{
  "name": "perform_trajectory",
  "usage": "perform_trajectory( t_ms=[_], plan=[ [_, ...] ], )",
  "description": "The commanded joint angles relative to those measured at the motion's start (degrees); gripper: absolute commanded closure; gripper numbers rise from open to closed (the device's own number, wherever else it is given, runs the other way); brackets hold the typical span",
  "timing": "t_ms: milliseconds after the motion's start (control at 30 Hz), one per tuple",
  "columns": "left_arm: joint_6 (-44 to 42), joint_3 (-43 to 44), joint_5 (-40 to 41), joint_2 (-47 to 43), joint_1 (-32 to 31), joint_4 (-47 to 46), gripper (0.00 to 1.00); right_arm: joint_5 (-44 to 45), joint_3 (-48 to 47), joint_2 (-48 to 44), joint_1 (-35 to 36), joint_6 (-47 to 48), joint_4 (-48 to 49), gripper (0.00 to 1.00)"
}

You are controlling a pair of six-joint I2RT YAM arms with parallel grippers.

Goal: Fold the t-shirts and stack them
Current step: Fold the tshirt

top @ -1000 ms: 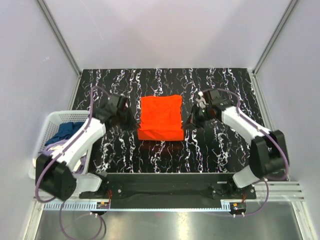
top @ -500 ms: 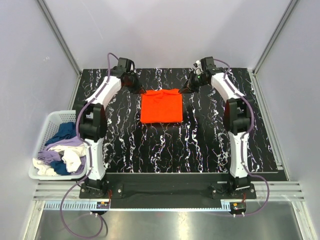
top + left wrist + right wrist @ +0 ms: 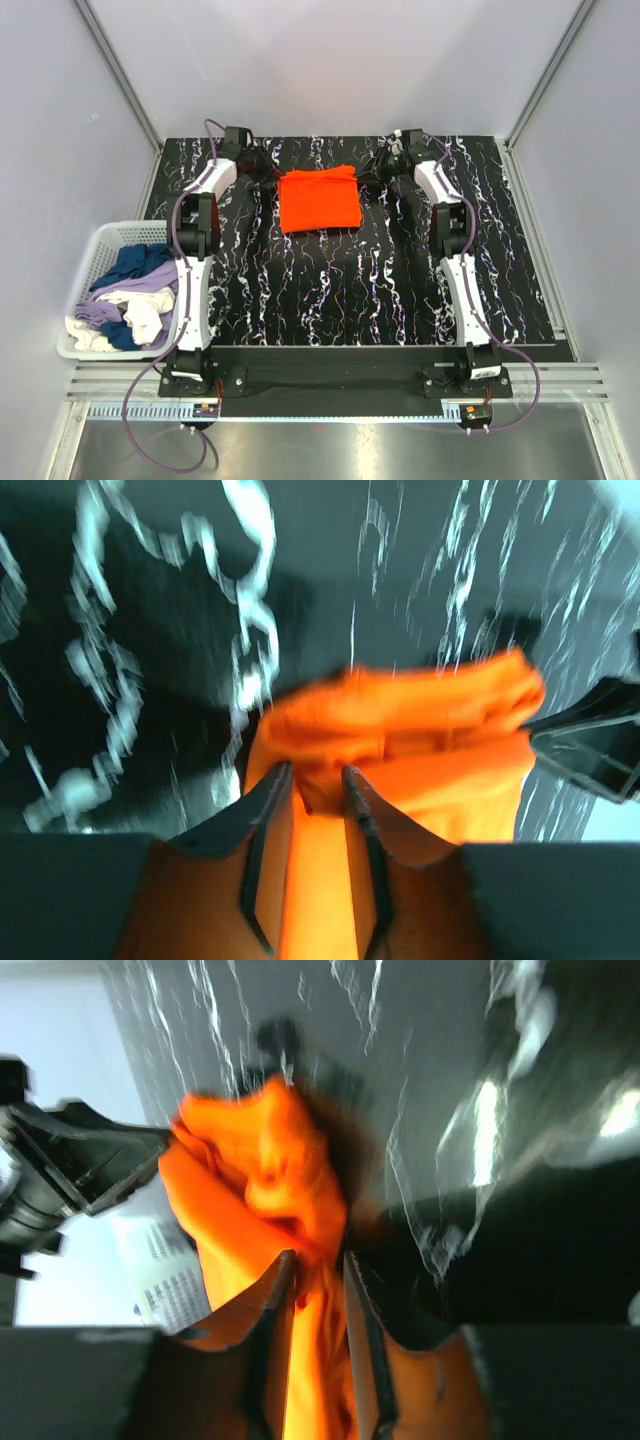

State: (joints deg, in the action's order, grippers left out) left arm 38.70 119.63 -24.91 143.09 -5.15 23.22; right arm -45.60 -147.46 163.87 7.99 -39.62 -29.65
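- Orange t-shirt (image 3: 320, 199): folded into a rough square, lying flat on the worktop (image 3: 330, 300) in the far middle.
- It sits farther back than a second ago, and its outline looks smaller and squarer than then.
- Its far edge now looks bunched and lifted at both corners, as it already did half a second ago.
- Left end effector (image 3: 314, 772): at the far left corner of the shirt. Its fingers stand a narrow gap apart with orange cloth in the gap. I cannot tell whether they pinch it.
- Right end effector (image 3: 318, 1256): at the far right corner, with the same narrow gap and cloth between the fingers. I cannot tell whether it grips.
- Both arms are stretched nearly straight toward the far side; a second ago they were bent, flanking the shirt at mid-worktop.
- Basket (image 3: 100, 240): on the near left, off the worktop, holding the other t-shirts (image 3: 135, 290) in navy, lavender and cream. The left arm no longer covers it.
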Motion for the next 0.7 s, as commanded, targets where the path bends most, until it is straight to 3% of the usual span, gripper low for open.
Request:
perform_trajectory(
  t_ms=[0,67,167,200,300,400,433,467,533,600,633,667],
  plan=[
    [1.56,1.07,0.37,-0.96,1.45,-9.94,0.61,-0.54,-6.94,3.29,-0.95,-7.22,11.01,0.63],
    [0.77,-0.36,3.45,-3.6,1.72,-10.57,0.4,0.86,-7.14,2.25,-1.48,-7.58,10.93,0.52],
    [-2.48,0.51,4.94,-6.76,1.55,-6.89,0.23,2.01,-2.85,-3.46,-1.84,-3.13,7.08,0.5],
    [-4.31,-0.62,5.74,-8.16,1.02,-5.92,0.21,3.23,-2.05,-4.95,-1.92,-0.49,4.02,0.43],
    [-4.16,-6.58,6.19,-15.54,0.4,-6.95,0.24,6.13,0.67,-10.84,-1.93,6.38,-3.73,0.41],
    [-1.26,-15.29,0.58,-20.56,-1.35,-13.01,0.44,6.93,3.92,-15.5,-1.05,10.08,-8.05,0.4],
    [-0.82,-16.87,-3.44,-20.83,-2.05,-14.16,0.62,6.15,5.06,-17.69,0.0,10.52,-7.88,0.4],
    [0.4,-17.32,-5.22,-20.92,-3.36,-14.26,0.68,5.36,6.03,-18.41,0.71,10.7,-7.88,0.41],
    [2.95,-19.69,-10.31,-21.18,-4.6,-18.62,0.76,3.69,9.19,-20.42,2.02,10.53,-7.62,0.46],
    [7.43,-25.22,-11.39,-21.97,-6.01,-21.8,0.78,2.46,14.36,-21.4,3.43,8.6,-5.61,0.53],
    [8.23,-26.54,-11.74,-21.97,-6.36,-22.95,0.79,0.88,15.61,-21.75,3.79,6.76,-3.94,0.72],
    [8.58,-27.6,-11.83,-21.71,-6.89,-23.05,0.79,-0.18,16.58,-21.58,4.31,5.87,-3.32,0.77]
  ],
)
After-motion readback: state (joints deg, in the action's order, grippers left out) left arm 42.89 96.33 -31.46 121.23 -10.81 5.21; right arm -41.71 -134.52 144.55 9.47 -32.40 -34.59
